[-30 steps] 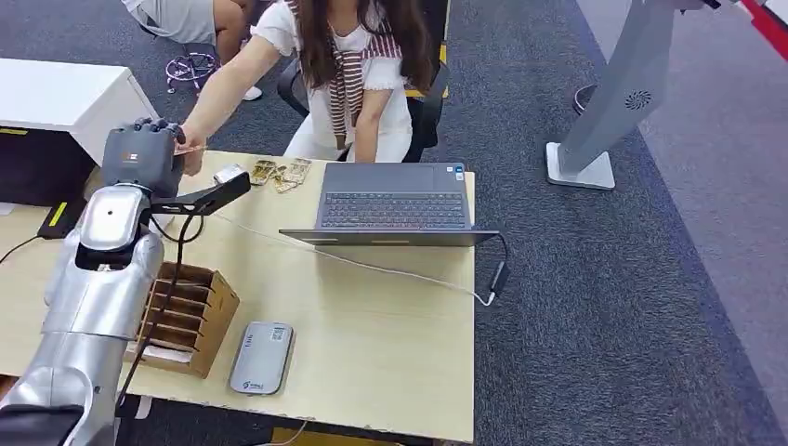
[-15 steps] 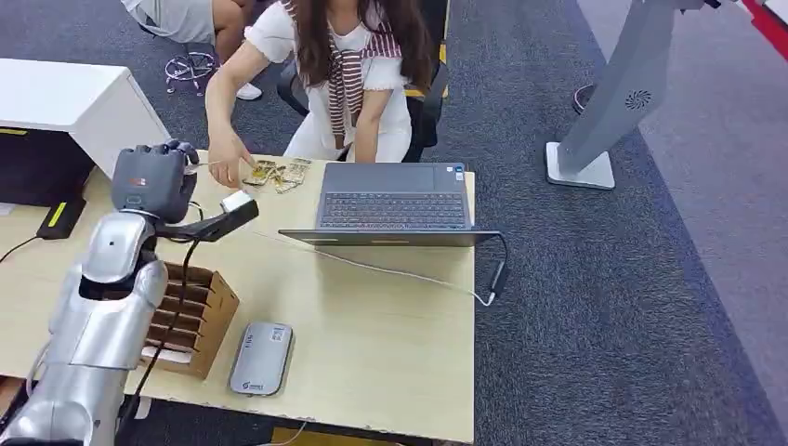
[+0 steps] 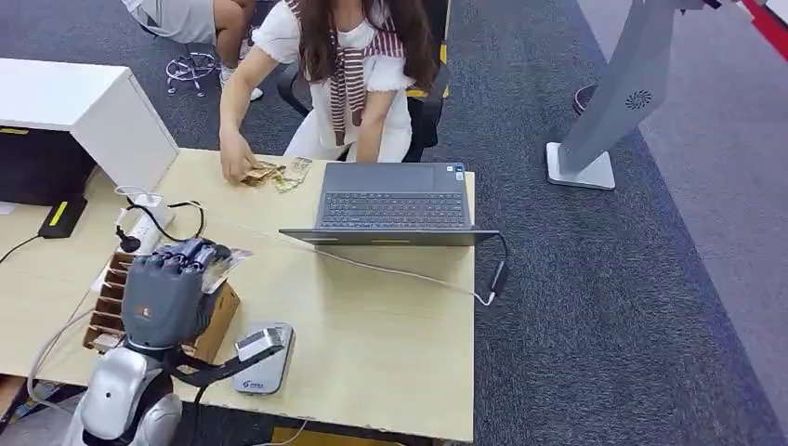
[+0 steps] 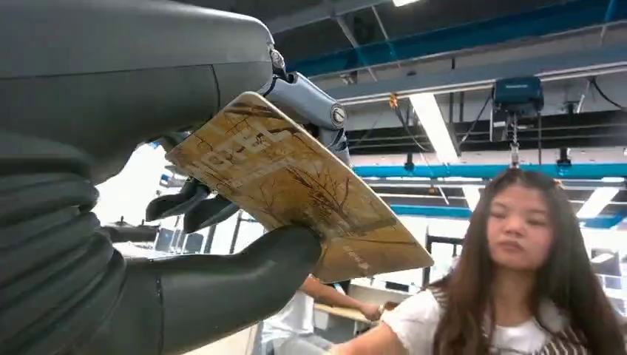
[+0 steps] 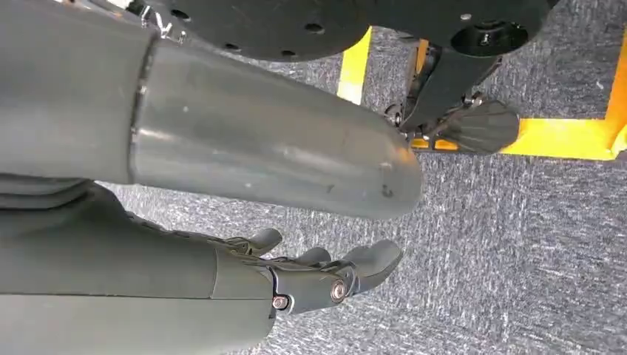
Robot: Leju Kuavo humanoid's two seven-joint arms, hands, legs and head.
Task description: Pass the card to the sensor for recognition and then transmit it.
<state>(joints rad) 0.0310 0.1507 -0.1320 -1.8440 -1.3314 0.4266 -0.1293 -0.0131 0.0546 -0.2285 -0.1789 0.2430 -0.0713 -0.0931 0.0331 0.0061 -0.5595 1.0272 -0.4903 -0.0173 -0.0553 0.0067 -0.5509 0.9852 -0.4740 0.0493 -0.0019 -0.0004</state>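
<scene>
My left hand (image 3: 170,295) hovers over the near left part of the table and grips a tan patterned card (image 3: 224,264). In the left wrist view the card (image 4: 296,185) is pinched between the thick thumb (image 4: 236,277) and the darker fingers (image 4: 307,100). The grey flat sensor (image 3: 265,376) lies near the table's front edge, just right of and below the hand, partly behind my wrist bracket. My right hand (image 5: 318,277) hangs over the grey carpet, holding nothing, its fingers loosely apart.
A slotted cardboard card box (image 3: 116,302) sits under my left hand. An open laptop (image 3: 392,200) stands at mid table with a cable running right. Across the table a seated person rests a hand (image 3: 237,165) on a few loose cards (image 3: 286,173). A white cabinet (image 3: 84,107) stands far left.
My left arm has drawn back from the person's side of the table to above the card box. The person's hand has moved from my hand down to the loose cards.
</scene>
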